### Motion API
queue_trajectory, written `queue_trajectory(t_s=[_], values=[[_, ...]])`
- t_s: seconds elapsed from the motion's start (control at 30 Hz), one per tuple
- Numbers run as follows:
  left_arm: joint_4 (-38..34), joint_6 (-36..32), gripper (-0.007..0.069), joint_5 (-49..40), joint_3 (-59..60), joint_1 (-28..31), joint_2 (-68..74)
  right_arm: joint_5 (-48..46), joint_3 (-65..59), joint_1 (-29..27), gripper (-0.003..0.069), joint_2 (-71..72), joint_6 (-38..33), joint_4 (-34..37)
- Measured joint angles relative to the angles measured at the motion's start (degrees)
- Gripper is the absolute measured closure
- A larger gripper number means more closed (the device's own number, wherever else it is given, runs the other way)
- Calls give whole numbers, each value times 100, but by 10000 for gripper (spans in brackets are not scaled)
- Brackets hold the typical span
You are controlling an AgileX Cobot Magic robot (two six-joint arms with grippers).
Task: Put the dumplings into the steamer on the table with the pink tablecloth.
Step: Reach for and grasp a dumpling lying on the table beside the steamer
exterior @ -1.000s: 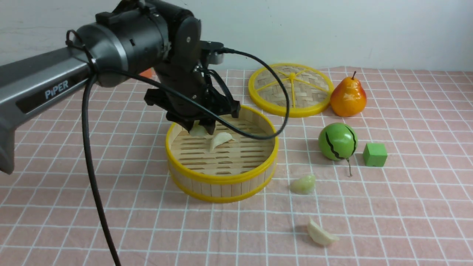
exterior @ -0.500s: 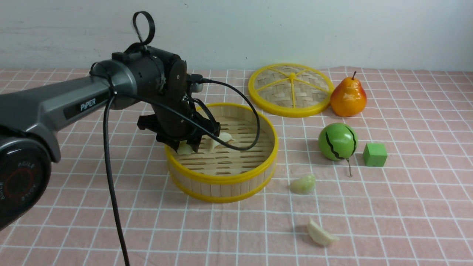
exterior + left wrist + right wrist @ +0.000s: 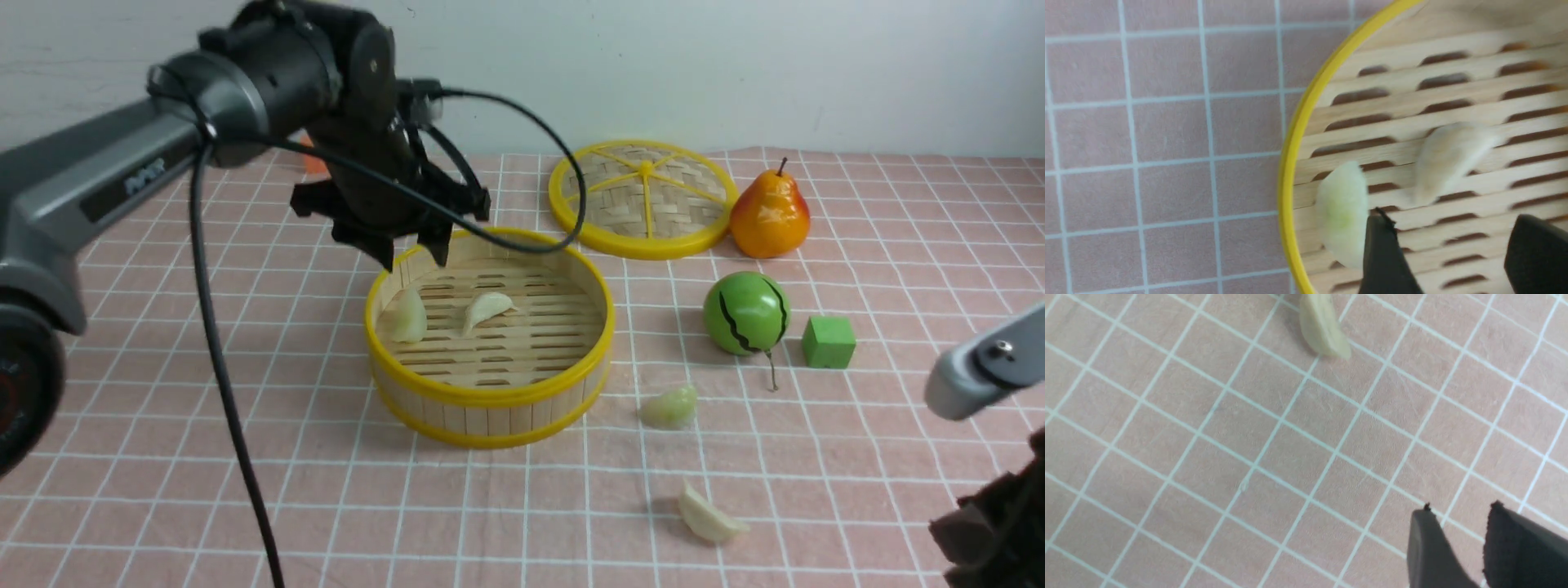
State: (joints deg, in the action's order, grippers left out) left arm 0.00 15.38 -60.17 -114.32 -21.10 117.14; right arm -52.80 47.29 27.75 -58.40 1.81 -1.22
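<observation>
The steamer (image 3: 490, 392) stands mid-table on the pink tablecloth (image 3: 163, 457). Two dumplings lie on its slatted floor, one by the left wall (image 3: 408, 317) and one nearer the middle (image 3: 487, 309). My left gripper (image 3: 415, 260) hovers open above the steamer's back-left rim and holds nothing. In the left wrist view its fingertips (image 3: 1380, 245) stand wide apart over the slats, next to one dumpling (image 3: 1342, 220) and short of the other (image 3: 1447, 161). Two more dumplings (image 3: 669, 407) (image 3: 709, 516) lie on the cloth right of the steamer. My right gripper (image 3: 1461, 509) is open and empty above the cloth, some way from a dumpling (image 3: 1323, 326).
The steamer's woven lid (image 3: 645, 198) lies flat at the back, with a pear (image 3: 770, 214) beside it. A green ball (image 3: 745, 313) and a green cube (image 3: 828, 341) sit right of the steamer. The left arm's black cable (image 3: 220, 392) hangs down over the near-left cloth.
My left gripper opened, left a dumpling by the steamer's left wall and rose up and back. The right arm has come into view at the lower right.
</observation>
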Motion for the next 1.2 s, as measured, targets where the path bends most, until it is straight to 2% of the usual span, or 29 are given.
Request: queue_trajectory(t_s=[0.07, 0.13, 0.17, 0.2, 0.3, 0.37, 0.47, 0.57, 0.7, 0.93, 1.13, 1.2], values=[[-250, -153, 286, -97, -73, 0, -540, 125, 304, 0, 341, -573, -227, 23], [-350, -252, 311, -149, -90, 0, -791, 164, 423, 0, 307, -771, -316, 49], [-464, -355, 368, -220, -101, 0, -1131, 259, 685, 0, 256, -1218, -525, 122], [-523, -388, 392, -257, -101, 0, -1313, 285, 771, 0, 238, -1366, -596, 200], [-590, -485, 532, -374, -22, -58, -1996, 419, 1181, 0, 167, -2127, -1004, 600], [-564, -512, 624, -364, 213, -171, -2453, 500, 1402, 0, 150, -2609, -1205, 930], [-537, -579, 638, -312, 573, -490, -2984, 560, 1599, 0, 144, -3138, -1399, 1219], [-441, -607, 638, -297, 1089, -1004, -3531, 613, 1707, 0, 142, -3655, -1498, 1288], [-167, -437, 638, -408, 1771, -1408, -4064, 734, 1711, 0, 141, -4134, -1530, 1288], [287, -85, 638, -773, 2981, -1574, -5018, 1094, 1720, 0, 170, -4617, -1534, 977], [432, 119, 638, -922, 3957, -1574, -5961, 1211, 1725, 0, 272, -4734, -1534, 962], [432, 194, 638, -922, 4385, -1574, -6445, 1288, 1725, 0, 373, -4754, -1534, 962]])
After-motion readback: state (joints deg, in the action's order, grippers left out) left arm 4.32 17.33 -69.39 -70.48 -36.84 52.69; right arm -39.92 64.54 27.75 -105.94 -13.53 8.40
